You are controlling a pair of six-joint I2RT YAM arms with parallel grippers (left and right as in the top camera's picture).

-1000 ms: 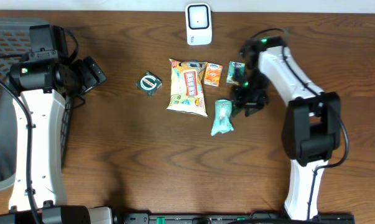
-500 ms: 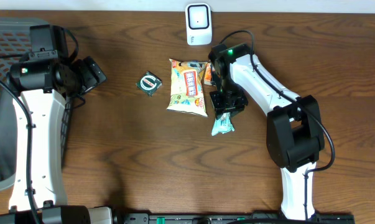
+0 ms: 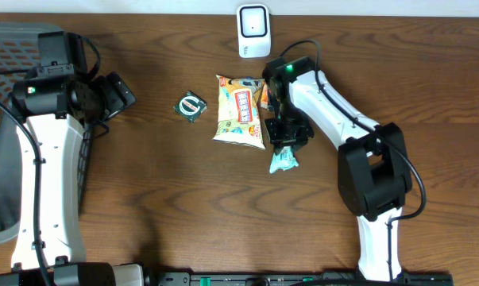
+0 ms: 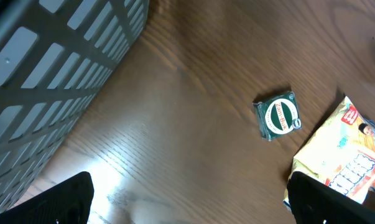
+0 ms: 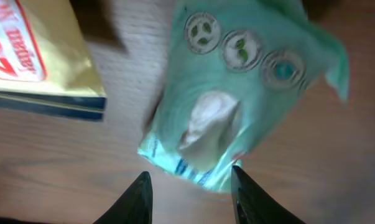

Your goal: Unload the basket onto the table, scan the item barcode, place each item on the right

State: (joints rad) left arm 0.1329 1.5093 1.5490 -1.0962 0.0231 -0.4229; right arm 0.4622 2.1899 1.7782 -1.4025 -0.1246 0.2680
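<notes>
Teal packet (image 3: 283, 161) long axis far-to-near; right pincer (image 5: 190, 182) part-spread over it, apparently not gripping.

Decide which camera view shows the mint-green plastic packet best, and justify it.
The right wrist view: the mint-green plastic packet fills the frame, its round printed marks clear. Overhead shows it small, its upper end hidden under the right tool. The left wrist view misses it.
</notes>
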